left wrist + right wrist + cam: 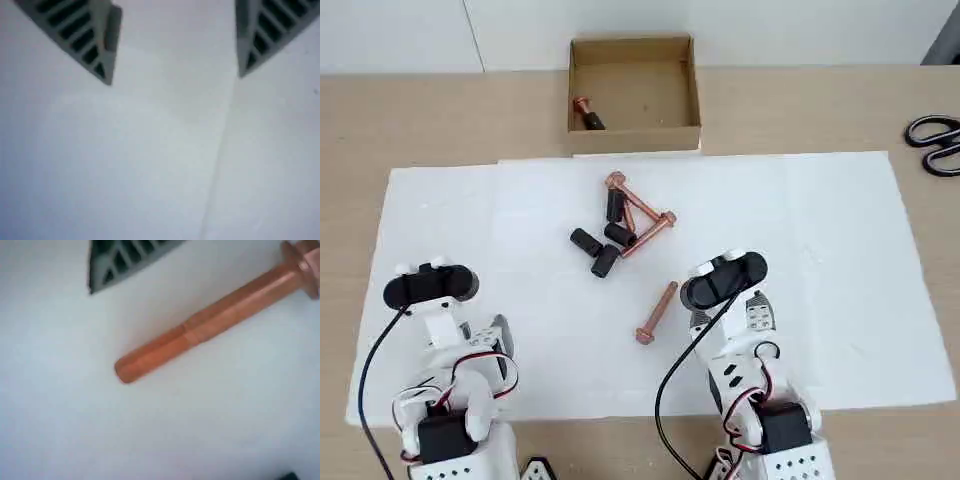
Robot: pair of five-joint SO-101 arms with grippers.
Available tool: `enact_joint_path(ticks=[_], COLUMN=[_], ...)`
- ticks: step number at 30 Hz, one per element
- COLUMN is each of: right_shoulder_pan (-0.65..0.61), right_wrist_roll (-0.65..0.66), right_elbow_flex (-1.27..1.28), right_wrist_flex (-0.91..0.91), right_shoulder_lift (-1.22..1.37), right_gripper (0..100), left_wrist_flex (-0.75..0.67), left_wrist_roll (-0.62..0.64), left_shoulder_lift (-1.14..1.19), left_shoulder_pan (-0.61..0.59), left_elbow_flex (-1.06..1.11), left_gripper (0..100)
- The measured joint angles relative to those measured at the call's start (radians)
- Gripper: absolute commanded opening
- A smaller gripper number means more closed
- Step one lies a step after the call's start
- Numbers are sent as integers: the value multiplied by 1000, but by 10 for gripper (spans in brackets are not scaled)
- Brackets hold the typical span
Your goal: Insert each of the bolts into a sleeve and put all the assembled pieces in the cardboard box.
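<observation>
Left gripper (175, 76): jaws spread, empty, over white sheet (125, 175).
Right gripper (718, 288): beside lone bolt (210, 322); cannot tell the jaws' state.
Cardboard box (686, 95): holds one assembled piece (586, 113).
Risk: a skewed pinch could roll the bolt away.

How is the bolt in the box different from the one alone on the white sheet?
The boxed bolt wears a black sleeve; the lone bolt is bare. The boxed bolt lies inside the cardboard box; the lone bolt lies on the white sheet. Both are copper-coloured.
</observation>
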Motion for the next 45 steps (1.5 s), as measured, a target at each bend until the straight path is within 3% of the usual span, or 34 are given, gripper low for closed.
enact_joint_path(ticks=[30,35,45], right_shoulder_pan=[-23,64,422], right_wrist_roll=[0,0,0], right_elbow_flex=[0,-26,-302], right_wrist_flex=[-15,-41,-18], right_shoulder_lift=[0,0,0], right_gripper=[246,246,246], left_wrist_flex=[0,0,-6], left_wrist_roll=[0,0,20], left_shoulder_lift=[0,0,0], left_shoulder_pan=[0,0,0], left_elbow_flex=[0,0,0], left_gripper=[158,158,158])
